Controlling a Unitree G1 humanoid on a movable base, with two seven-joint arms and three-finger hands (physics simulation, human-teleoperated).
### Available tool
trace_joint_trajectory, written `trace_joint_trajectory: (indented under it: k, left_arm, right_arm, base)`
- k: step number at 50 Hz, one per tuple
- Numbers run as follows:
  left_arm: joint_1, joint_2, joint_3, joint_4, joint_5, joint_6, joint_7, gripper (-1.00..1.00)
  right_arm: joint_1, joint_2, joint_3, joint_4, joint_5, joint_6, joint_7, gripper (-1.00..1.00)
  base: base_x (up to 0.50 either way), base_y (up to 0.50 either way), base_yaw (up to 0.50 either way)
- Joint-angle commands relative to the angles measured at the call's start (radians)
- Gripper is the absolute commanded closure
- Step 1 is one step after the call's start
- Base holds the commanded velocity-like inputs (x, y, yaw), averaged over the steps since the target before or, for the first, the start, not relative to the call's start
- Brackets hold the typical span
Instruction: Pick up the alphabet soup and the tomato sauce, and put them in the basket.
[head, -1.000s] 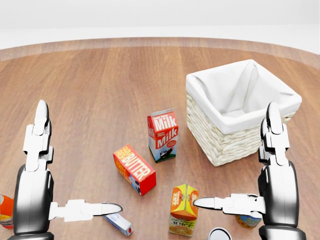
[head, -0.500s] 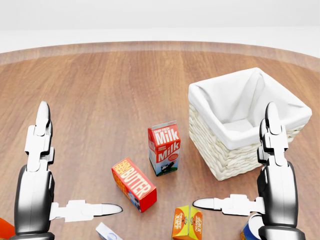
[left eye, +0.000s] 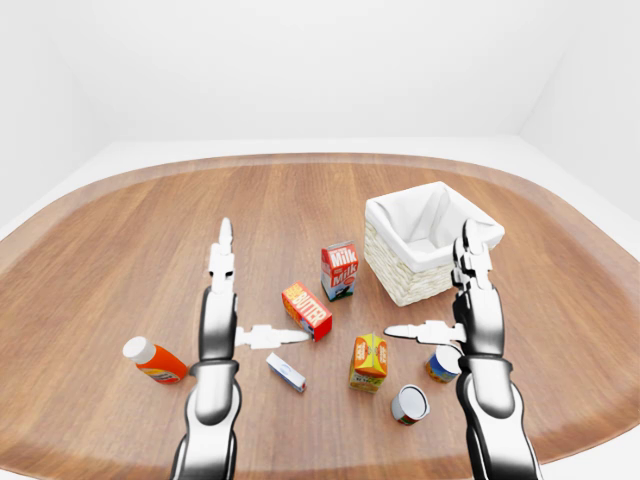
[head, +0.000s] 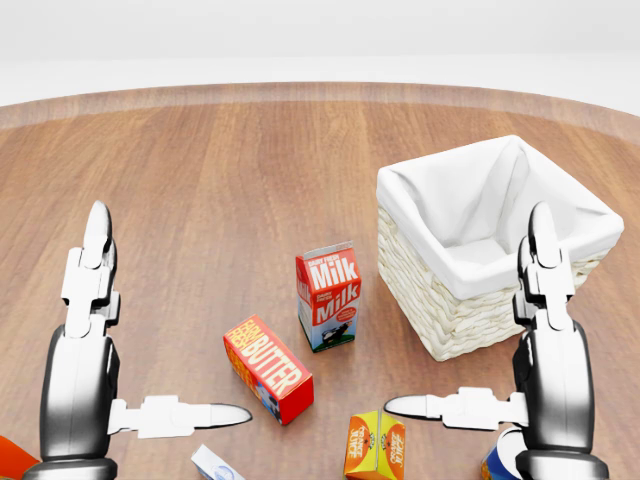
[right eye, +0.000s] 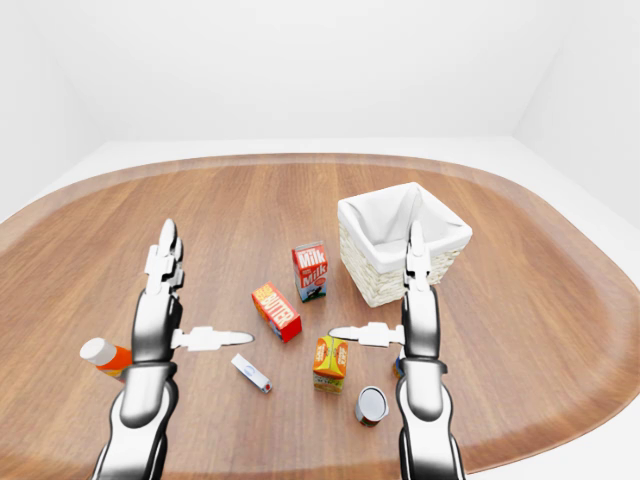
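Observation:
A blue and orange can, which I take for the alphabet soup (left eye: 439, 364), stands just left of my right wrist in the left-eye view. A second can, likely the tomato sauce (left eye: 410, 403), stands upright below it, silver end showing. The white-lined wicker basket (left eye: 399, 283) stands empty at the upper right. My left hand (left eye: 262, 282) and right hand (left eye: 428, 280) both hover open above the table, fingers pointing up the view and thumbs pointing inward. Neither hand touches anything.
Between the hands stand a milk carton (head: 328, 296), a red butter box (head: 267, 368) and an orange juice carton (left eye: 369, 361). A small white box (left eye: 285, 372) and a ketchup bottle (left eye: 154, 361) lie at the lower left. The round wooden table (left eye: 120, 250) stretches wide around them.
The head view shifted early on: everything slid down the picture and the cans dropped to its bottom edge. Since then my left hand moved slightly right. Both hands stay open.

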Motion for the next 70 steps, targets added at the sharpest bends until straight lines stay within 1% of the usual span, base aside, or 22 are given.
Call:
trace_joint_trajectory:
  k: [1,9,17,25,26,29,34,35,39,40,45,47,50,53,58,60,61,63,64,65,67,70]
  left_arm:
    - [0.004,0.006,-0.006,0.002,0.003,0.0,-0.003,-1.0]
    - [0.0,0.005,-0.004,0.011,0.005,0.0,-0.006,-1.0]
    - [-0.002,0.005,-0.004,0.013,0.006,0.0,-0.01,-1.0]
    - [0.001,0.006,-0.004,0.014,0.006,0.0,-0.008,-1.0]
    - [-0.001,0.005,-0.004,0.009,0.007,0.0,-0.01,-1.0]
    - [0.001,0.005,-0.005,0.014,0.007,0.0,-0.008,-1.0]
    - [0.002,0.005,-0.005,0.012,0.008,0.0,-0.007,-1.0]
    - [0.003,0.006,-0.004,0.016,0.007,0.0,-0.006,-1.0]
    - [0.004,0.006,-0.005,0.016,0.008,0.0,-0.005,-1.0]
    - [0.003,0.004,-0.006,0.008,0.008,0.0,-0.008,-1.0]
    - [0.002,0.006,-0.004,0.016,0.006,0.0,-0.006,-1.0]
    - [-0.001,0.006,-0.003,0.02,0.005,0.0,-0.006,-1.0]
    - [0.0,0.004,-0.004,0.01,0.007,0.0,-0.008,-1.0]
    - [-0.002,0.005,-0.003,0.015,0.005,0.0,-0.006,-1.0]
    - [-0.002,0.004,-0.002,0.012,0.005,0.0,-0.006,-1.0]
    - [-0.003,0.004,-0.002,0.016,0.005,0.0,-0.004,-1.0]
    - [-0.004,0.004,-0.002,0.017,0.005,0.0,-0.004,-1.0]
    - [-0.005,0.005,-0.001,0.018,0.004,0.0,-0.003,-1.0]
    - [-0.003,0.004,-0.002,0.016,0.005,0.0,-0.004,-1.0]
    - [-0.003,0.004,-0.003,0.013,0.005,0.0,-0.005,-1.0]
    - [-0.002,0.004,-0.004,0.011,0.005,0.0,-0.005,-1.0]
    - [0.002,0.005,-0.004,0.006,0.005,0.0,-0.006,-1.0]
  right_arm:
    - [0.007,0.002,0.011,0.003,-0.017,0.0,-0.01,-1.0]
    - [0.029,-0.005,0.006,0.021,-0.052,0.0,-0.014,-1.0]
    - [0.057,-0.013,-0.031,-0.008,-0.206,0.0,-0.025,-1.0]
    - [0.106,-0.005,-0.049,-0.092,-0.317,0.0,0.001,-1.0]
    - [0.116,-0.009,-0.053,-0.043,-0.345,0.0,-0.032,-1.0]
    - [0.123,-0.001,-0.058,-0.108,-0.338,0.0,0.012,-1.0]
    - [0.134,0.004,-0.068,-0.139,-0.353,0.0,0.031,-1.0]
    - [0.143,0.003,-0.072,-0.115,-0.368,0.0,0.012,-1.0]
    - [0.155,0.007,-0.077,-0.16,-0.38,0.0,0.058,-1.0]
    - [0.169,0.004,-0.081,-0.118,-0.411,0.0,0.029,-1.0]
    - [0.172,0.013,-0.09,-0.176,-0.439,0.0,0.082,-1.0]
    - [0.184,0.012,-0.094,-0.15,-0.461,0.0,0.062,-1.0]
    - [0.186,0.017,-0.096,-0.203,-0.483,0.0,0.107,-1.0]
    - [0.195,0.015,-0.108,-0.172,-0.521,0.0,0.087,-1.0]
    - [0.186,0.014,-0.132,-0.205,-0.567,0.0,0.121,-1.0]
    - [0.187,0.012,-0.143,-0.205,-0.594,0.0,0.122,-1.0]
    - [0.19,0.011,-0.15,-0.178,-0.622,0.0,0.09,-1.0]
    - [0.183,0.011,-0.16,-0.197,-0.631,0.0,0.107,-1.0]
    - [0.183,0.01,-0.167,-0.193,-0.662,0.0,0.094,-1.0]
    - [0.183,0.011,-0.177,-0.166,-0.722,0.0,0.042,-1.0]
    - [0.182,0.011,-0.176,-0.178,-0.71,0.0,0.064,-1.0]
    - [0.19,0.012,-0.175,-0.152,-0.759,0.0,0.027,-1.0]
  base:
    - [0.0,0.0,0.0]
    - [0.0,0.0,0.0]
    - [0.0,0.0,0.0]
    - [0.0,0.0,0.0]
    - [0.0,0.0,0.0]
    - [0.0,0.0,0.0]
    - [0.0,0.0,0.0]
    - [0.0,0.0,0.0]
    - [0.0,0.0,0.0]
    - [0.0,0.0,0.0]
    - [0.0,0.0,0.0]
    - [0.0,0.0,0.0]
    - [0.0,0.0,0.0]
    - [0.0,0.0,0.0]
    - [0.0,0.0,0.0]
    - [0.0,0.0,0.0]
    - [0.0,0.0,0.0]
    - [0.0,0.0,0.0]
    - [0.0,0.0,0.0]
    - [0.0,0.0,0.0]
    - [0.0,0.0,0.0]
    - [0.0,0.0,0.0]
